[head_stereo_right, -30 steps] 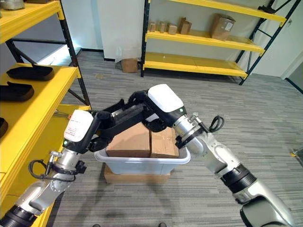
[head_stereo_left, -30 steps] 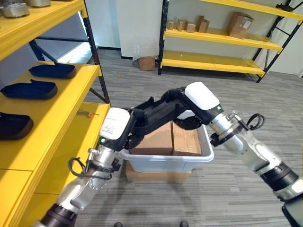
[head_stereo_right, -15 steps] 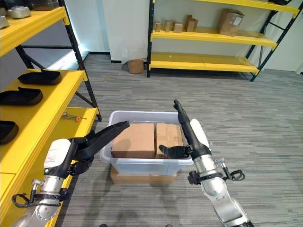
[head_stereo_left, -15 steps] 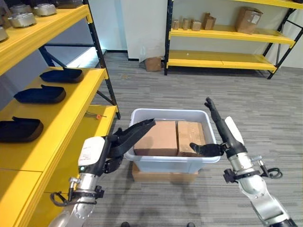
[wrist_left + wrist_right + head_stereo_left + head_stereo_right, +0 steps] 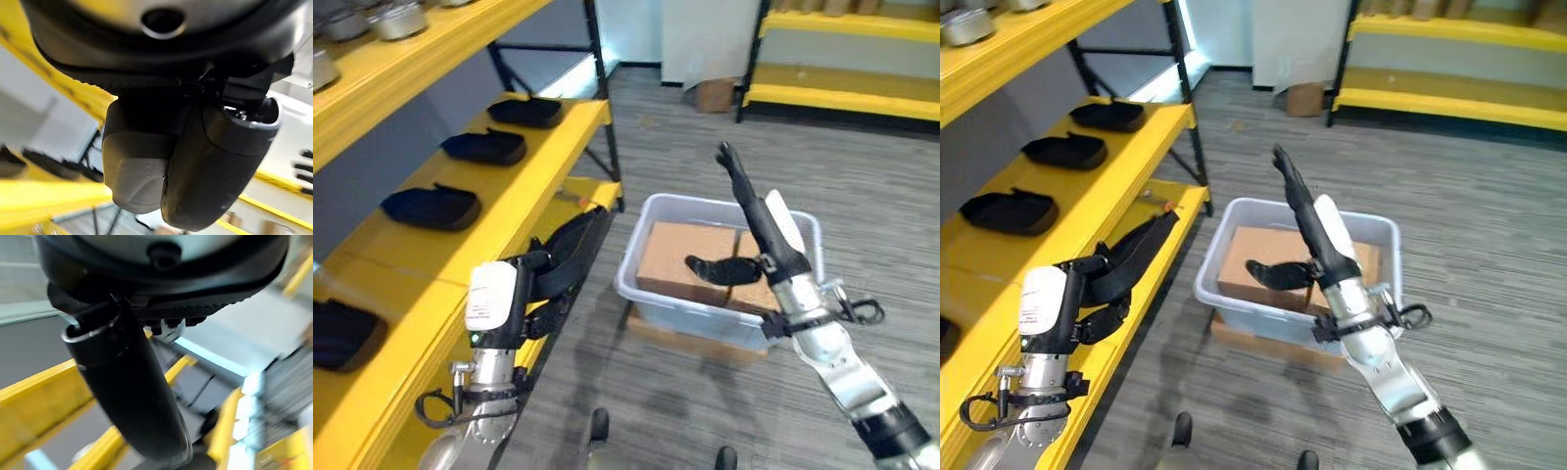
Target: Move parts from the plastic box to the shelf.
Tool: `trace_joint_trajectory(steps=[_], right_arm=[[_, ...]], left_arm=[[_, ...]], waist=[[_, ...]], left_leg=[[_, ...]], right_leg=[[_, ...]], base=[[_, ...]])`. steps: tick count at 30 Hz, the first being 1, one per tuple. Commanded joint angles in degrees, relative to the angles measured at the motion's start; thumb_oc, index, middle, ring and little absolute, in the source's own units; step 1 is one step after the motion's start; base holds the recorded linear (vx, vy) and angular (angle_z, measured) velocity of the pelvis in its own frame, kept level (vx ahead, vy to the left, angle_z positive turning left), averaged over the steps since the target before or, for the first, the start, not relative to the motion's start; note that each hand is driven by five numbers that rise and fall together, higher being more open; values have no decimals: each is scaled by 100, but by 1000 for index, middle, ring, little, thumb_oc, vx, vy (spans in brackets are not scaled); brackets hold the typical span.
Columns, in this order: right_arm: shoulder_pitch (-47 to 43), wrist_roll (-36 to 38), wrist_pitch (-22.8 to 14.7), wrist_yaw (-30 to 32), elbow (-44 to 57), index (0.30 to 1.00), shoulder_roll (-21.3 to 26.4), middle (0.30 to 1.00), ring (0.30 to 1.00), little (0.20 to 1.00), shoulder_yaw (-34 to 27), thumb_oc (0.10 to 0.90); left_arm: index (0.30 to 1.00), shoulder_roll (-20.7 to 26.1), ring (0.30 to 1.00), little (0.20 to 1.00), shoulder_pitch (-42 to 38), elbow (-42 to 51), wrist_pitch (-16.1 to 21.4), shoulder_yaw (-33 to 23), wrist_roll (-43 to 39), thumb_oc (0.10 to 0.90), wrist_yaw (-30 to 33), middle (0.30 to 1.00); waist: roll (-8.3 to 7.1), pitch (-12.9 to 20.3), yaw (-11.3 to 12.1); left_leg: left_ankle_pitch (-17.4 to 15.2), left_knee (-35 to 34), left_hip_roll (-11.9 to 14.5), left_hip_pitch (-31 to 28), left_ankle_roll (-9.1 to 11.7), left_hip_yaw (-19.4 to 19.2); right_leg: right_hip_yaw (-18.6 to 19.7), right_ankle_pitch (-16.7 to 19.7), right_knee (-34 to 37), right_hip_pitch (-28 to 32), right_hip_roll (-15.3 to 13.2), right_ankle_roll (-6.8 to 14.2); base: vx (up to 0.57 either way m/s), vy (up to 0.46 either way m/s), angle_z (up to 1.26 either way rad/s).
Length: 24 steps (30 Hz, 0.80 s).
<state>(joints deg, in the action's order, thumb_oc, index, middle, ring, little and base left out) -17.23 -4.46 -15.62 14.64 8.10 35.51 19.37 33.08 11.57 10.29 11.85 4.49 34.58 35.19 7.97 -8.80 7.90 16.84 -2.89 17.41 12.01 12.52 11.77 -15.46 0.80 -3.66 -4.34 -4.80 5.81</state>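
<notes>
1. Sitting on the grey floor, the plastic box (image 5: pixel 724 279) is a pale tub resting on a flat piece of cardboard (image 5: pixel 690 338), just beside the lower end of the yellow shelf (image 5: pixel 460 255).
2. Inside the box lie two brown cartons (image 5: pixel 1263 264) side by side, filling most of it; nothing else in the tub can be made out.
3. The right hand (image 5: pixel 749 211) is raised above the box, its fingers straight and pointing up and away, the thumb (image 5: pixel 715 269) sticking out sideways over the nearer carton. It holds nothing, and I cannot tell whether the thumb touches the cardboard.
4. The left hand (image 5: pixel 563 259) hangs between the shelf edge and the box's near-left corner, fingers closed on a dark moulded part, angled up toward the shelf. It holds this part and is apart from the box.
5. On the middle board of the shelf, dark moulded parts (image 5: pixel 435 206) lie in a row, well apart from both hands, each on its own spot along the yellow surface.
6. Metal parts (image 5: pixel 391 20) sit on the board above.
7. A second yellow rack (image 5: pixel 1449 69) stands across the room, with a small carton (image 5: pixel 1304 98) on the floor near it.
</notes>
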Motion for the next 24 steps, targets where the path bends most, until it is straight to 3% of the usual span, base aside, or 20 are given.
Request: trace_joint_trajectory(steps=[1, 2, 3, 4, 5, 8, 9, 11, 13, 15, 24], right_arm=[[-486, -7, -525, 285, 491, 1000, -381, 1000, 1000, 1000, -270, 900], [-434, -24, -518, 260, 547, 1000, -379, 1000, 1000, 1000, -242, 900], [-428, -24, -516, 258, 555, 1000, -377, 1000, 1000, 1000, -253, 900], [-299, -52, -501, 228, 603, 1000, -375, 1000, 1000, 1000, -283, 900], [-204, -61, -488, 219, 623, 1000, -380, 1000, 1000, 1000, -331, 900], [182, -136, -444, 246, 691, 1000, -396, 1000, 1000, 1000, -560, 900], [397, -237, -430, 334, 752, 1000, -362, 1000, 1000, 1000, -804, 900], [638, -407, -385, 377, 776, 1000, -433, 1000, 1000, 1000, -1013, 900], [699, -462, -376, 416, 796, 1000, -471, 1000, 1000, 1000, -1052, 900], [761, -561, -337, 410, 804, 1000, -595, 1000, 1000, 1000, -1068, 900], [752, -801, -211, 349, 735, 1000, -832, 1000, 1000, 1000, -902, 900]], left_arm=[[300, 367, 300, 300, -965, 743, 326, -613, 77, 400, 733, 300], [300, 350, 300, 300, -1004, 788, 350, -550, 86, 400, 728, 300], [300, 351, 300, 300, -1008, 795, 348, -547, 85, 400, 725, 300], [300, 312, 300, 300, -1035, 841, 353, -496, 86, 400, 681, 300], [300, 303, 300, 300, -1056, 851, 366, -465, 81, 400, 666, 300], [300, 285, 300, 300, -1110, 880, 353, -410, 81, 400, 665, 300], [300, 246, 300, 300, -1170, 856, 384, -297, 86, 400, 656, 300], [300, 290, 300, 300, -1129, 891, 367, -259, 197, 400, 650, 300], [300, 308, 300, 300, -1103, 921, 357, -285, 214, 400, 676, 300], [300, 373, 300, 300, -1029, 1069, 312, -450, 356, 400, 779, 300], [300, 427, 300, 300, -995, 1450, 83, -759, 785, 400, 1076, 300]], waist=[[-809, 143, -198], [-865, 178, -229], [-877, 172, -237], [-907, 205, -301], [-914, 217, -338], [-888, 270, -523], [-843, 299, -598], [-750, 428, -579], [-747, 461, -568], [-775, 509, -502], [-1001, 598, -353]], left_leg=[[-295, 525, -424, -510, -245, 251], [-899, 974, -693, -710, -435, 116], [-906, 1048, -734, -655, -455, 131], [-1374, 1390, -914, -965, -586, -104], [-1559, 1480, -1008, -1075, -624, -192], [-1982, 1345, -1007, -1473, -682, -649], [-1981, 902, -941, -1523, -724, -904], [-2052, 158, -964, -1776, -767, -836], [-2001, 7, -1036, -1799, -791, -827], [-1986, -197, -1280, -1802, -909, -751], [-2063, -211, -1848, -1861, -1203, -588]], right_leg=[[-139, -146, -110, -106, -301, -27], [-173, -112, -102, -139, -361, -81], [-182, -72, -88, -145, -390, -71], [-322, -46, -97, -117, -468, -111], [-384, -33, -113, -105, -503, -115], [-634, 36, -234, -66, -668, -50], [-846, 142, -258, -10, -839, 47], [-1038, 247, -254, 74, -1041, 212], [-1099, 372, -219, 92, -1140, 296], [-1118, 569, -140, 55, -1349, 414], [-1099, 1116, -30, 140, -1933, 727]], base=[[-106, -74, 61], [-103, -72, 60], [-119, -45, 95], [-93, 28, 90], [-107, 45, 98], [-87, 144, 76], [-86, 344, 129], [-64, 301, 83], [-56, 146, 30], [-124, 279, 39], [-69, 159, 14]])
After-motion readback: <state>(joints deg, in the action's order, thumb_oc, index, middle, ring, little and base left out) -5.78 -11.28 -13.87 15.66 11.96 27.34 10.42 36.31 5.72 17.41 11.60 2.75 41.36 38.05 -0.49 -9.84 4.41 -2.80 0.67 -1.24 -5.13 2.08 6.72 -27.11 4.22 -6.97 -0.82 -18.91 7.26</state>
